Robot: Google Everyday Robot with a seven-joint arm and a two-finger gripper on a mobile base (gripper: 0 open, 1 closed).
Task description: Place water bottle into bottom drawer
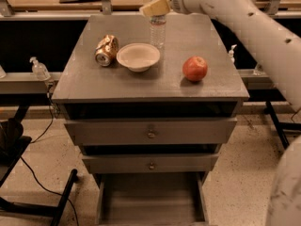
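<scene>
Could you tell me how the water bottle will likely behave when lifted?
The water bottle stands upright, tall and narrow, so a sideways nudge would probably tip it. Its clear plastic likely flexes when squeezed. With the gripper at its top, it may swing when lifted.

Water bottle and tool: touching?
Cannot tell. Camera view: the tool overlaps the top of the water bottle at the back of the cabinet top; neither contact nor a gap shows plainly.
</scene>
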